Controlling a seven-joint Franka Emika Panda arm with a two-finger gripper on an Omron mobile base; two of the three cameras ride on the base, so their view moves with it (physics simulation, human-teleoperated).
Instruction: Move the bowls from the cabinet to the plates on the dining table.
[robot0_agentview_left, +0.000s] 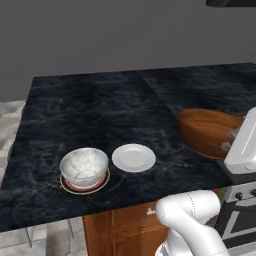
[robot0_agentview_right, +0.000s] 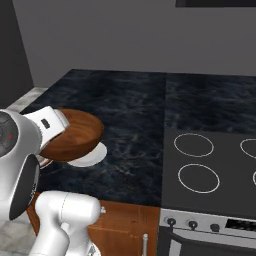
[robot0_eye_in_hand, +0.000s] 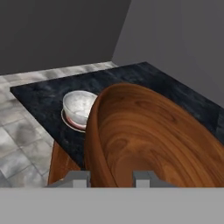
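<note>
One tool clamped on the reddish-brown bowl's rim, jaws narrowly parted, above the dining table.

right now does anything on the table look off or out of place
Nothing looks spilled or broken. The marbled bowl sits upright on the orange-red plate on the dining table. The white plate beside it is bare. The reddish-brown bowl is tilted, but it is gripped by the gripper in the air, not resting askew.
</note>
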